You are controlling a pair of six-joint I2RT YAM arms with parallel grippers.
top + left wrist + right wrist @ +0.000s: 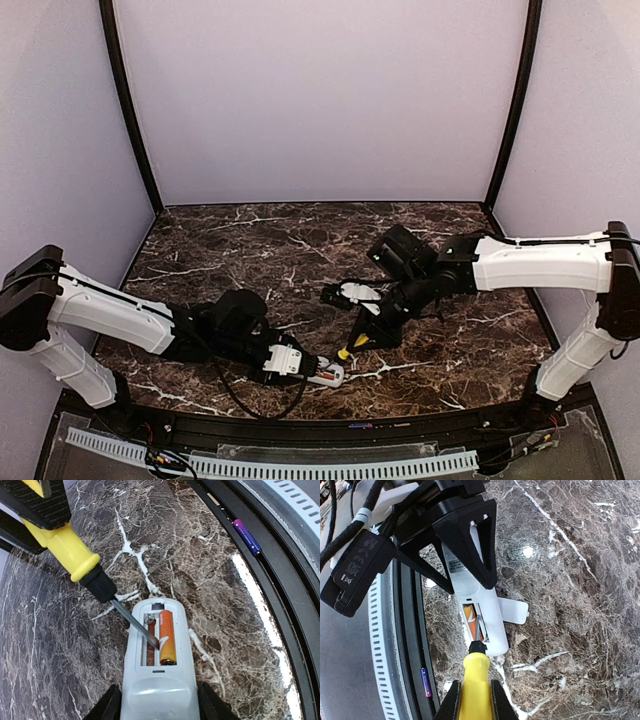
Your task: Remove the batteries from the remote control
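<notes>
The white remote control (159,690) is held back-up just above the marble near the front edge, its battery recess open. My left gripper (159,711) is shut on its near end; it shows in the top view (298,362) too. One orange battery (167,637) sits in the right slot. The left slot looks dark reddish-brown; I cannot tell whether a cell lies there. My right gripper (474,702) is shut on a yellow-handled screwdriver (476,677), whose metal tip (154,640) rests in the recess beside the orange battery (471,621). In the top view the right gripper (365,335) is just behind the remote (326,376).
The small white battery cover (513,611) lies on the marble beside the remote. A small purple cylinder (247,536) lies in the black rail along the table's front edge, also seen in the right wrist view (426,682). Pale lavender walls enclose the table.
</notes>
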